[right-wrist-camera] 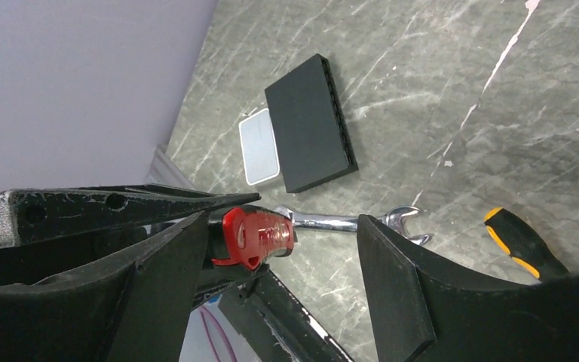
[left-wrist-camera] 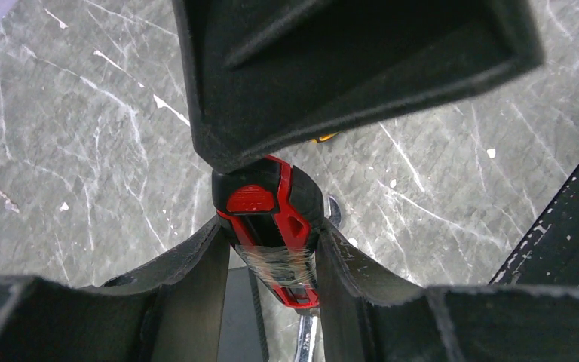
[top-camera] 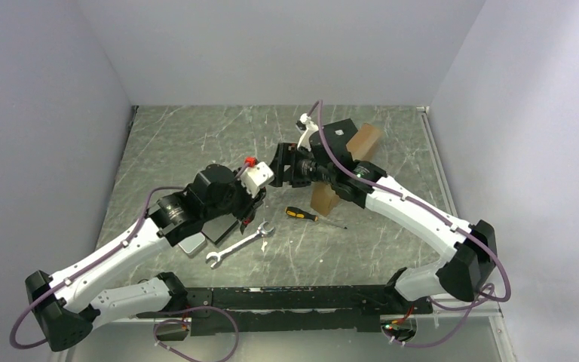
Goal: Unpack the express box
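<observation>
The express box point(top-camera: 363, 140), brown cardboard, stands tilted at the back right, mostly hidden behind my right arm. My left gripper point(top-camera: 268, 173) is shut on a red and black utility knife point(left-wrist-camera: 270, 219) and holds it above the table; the gripper also shows in the left wrist view point(left-wrist-camera: 271, 230). My right gripper point(top-camera: 286, 163) is open and meets the left one tip to tip. In the right wrist view the knife's red end point(right-wrist-camera: 260, 235) sits just inside its left finger point(right-wrist-camera: 158, 279), with a wide gap between the jaws of the right gripper point(right-wrist-camera: 283, 234).
A small black flat box point(top-camera: 339, 133) rests at the brown box's top. On the table lie a silver wrench point(top-camera: 239, 245), a black and orange screwdriver point(top-camera: 309, 216), a dark slab point(right-wrist-camera: 309, 124) and a pale grey flat piece point(right-wrist-camera: 259, 147) beside it. Grey walls stand close on both sides.
</observation>
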`<move>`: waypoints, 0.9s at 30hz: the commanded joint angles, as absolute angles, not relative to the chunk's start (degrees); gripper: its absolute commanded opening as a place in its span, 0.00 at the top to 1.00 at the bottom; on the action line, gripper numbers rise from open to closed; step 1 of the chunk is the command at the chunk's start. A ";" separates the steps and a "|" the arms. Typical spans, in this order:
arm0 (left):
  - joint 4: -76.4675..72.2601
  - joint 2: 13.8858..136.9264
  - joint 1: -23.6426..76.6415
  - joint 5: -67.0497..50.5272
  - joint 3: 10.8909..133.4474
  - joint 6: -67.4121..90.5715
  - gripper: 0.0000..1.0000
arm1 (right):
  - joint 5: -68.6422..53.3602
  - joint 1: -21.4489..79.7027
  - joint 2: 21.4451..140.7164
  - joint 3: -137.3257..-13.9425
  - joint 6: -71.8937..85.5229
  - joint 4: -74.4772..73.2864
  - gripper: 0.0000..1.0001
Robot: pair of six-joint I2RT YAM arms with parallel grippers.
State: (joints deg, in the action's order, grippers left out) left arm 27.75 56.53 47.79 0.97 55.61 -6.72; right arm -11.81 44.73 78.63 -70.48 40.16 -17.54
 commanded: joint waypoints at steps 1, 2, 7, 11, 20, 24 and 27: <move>26.37 57.49 48.44 3.03 56.16 -8.78 1.00 | -9.36 45.66 77.25 -71.10 39.71 -15.75 0.22; 26.63 57.62 48.53 3.32 56.23 -8.79 1.00 | -8.22 45.62 76.70 -70.98 39.26 -16.04 0.22; 26.79 57.25 48.98 3.77 55.94 -8.67 1.00 | -9.85 45.68 75.95 -69.55 37.94 -14.54 0.24; 26.23 56.37 49.28 3.52 55.37 -8.50 1.00 | -14.88 45.95 80.33 -69.77 38.08 -14.16 0.38; 25.93 60.12 49.33 2.81 55.88 -9.24 1.00 | -19.76 47.58 82.99 -66.08 41.48 -8.83 0.38; 26.05 60.11 49.37 2.86 55.83 -8.99 1.00 | -22.98 47.98 84.58 -64.59 42.83 -5.40 0.43; 26.95 59.91 49.36 2.69 56.60 -7.52 1.00 | -24.38 47.99 85.36 -64.08 42.40 -2.87 0.66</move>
State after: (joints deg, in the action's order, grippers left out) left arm 28.77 60.64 49.10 2.87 54.94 -7.75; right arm -20.34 47.53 84.49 -64.75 41.67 -9.67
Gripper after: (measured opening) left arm 0.452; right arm 0.482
